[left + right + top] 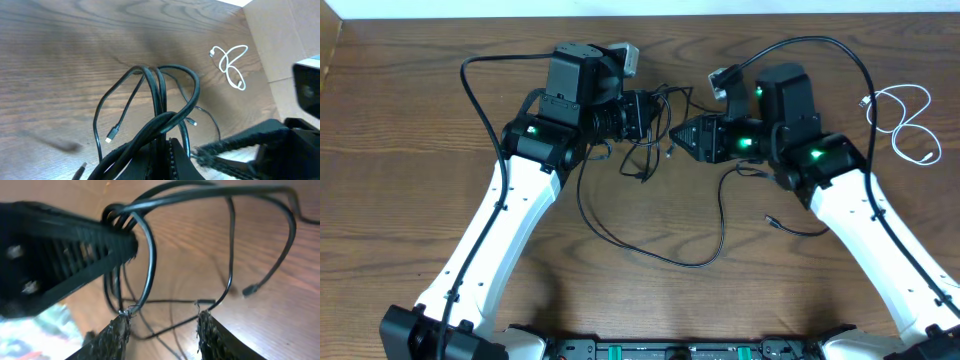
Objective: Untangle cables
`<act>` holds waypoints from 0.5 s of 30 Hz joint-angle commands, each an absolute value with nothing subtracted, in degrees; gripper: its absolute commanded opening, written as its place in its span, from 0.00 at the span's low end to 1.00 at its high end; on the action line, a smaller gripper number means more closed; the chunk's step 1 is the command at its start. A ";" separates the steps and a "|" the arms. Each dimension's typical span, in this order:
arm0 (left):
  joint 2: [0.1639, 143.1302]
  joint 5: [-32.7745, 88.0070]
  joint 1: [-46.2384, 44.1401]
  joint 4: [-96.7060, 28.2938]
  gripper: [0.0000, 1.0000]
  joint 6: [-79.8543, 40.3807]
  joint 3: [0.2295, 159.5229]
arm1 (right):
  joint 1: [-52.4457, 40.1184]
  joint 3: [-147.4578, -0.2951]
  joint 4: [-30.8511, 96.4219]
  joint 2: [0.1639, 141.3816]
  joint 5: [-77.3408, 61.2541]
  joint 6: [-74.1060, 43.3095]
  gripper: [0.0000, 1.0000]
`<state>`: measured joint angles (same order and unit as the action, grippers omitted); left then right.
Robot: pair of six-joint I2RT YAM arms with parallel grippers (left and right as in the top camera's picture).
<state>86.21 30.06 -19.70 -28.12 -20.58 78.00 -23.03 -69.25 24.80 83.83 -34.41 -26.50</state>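
Left gripper [650, 114], upper centre-left: clamped tight on a bunch of black cables [642, 160], with loops trailing onto the counter [420, 120]. Right gripper [674, 136], centre: jaws partly open and empty, one strand brushing a fingertip. White cable [904, 128], upper right: lies well apart, already free. Step in hand: separating the black cords. The next move likely calls for the Right gripper to close on a single strand and draw it clear.

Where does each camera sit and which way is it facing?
Overhead: above the table, facing straight down on both arms, black cables, white cable.
Left wrist: behind the left gripper, shut on black cables, facing the white cable.
Right wrist: behind the open right gripper, facing the cables and left gripper.
Shared: black cables everywhere; white cable in overhead and left wrist.
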 commanded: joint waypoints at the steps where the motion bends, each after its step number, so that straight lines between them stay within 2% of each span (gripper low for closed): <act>1: 86.48 33.93 -19.75 -28.03 0.07 -22.55 77.78 | -24.77 -69.52 23.90 83.50 -26.70 -28.27 0.43; 15: 86.48 34.04 -21.96 -28.01 0.07 -24.82 77.78 | -26.39 -69.52 22.11 83.64 -24.01 -31.27 0.45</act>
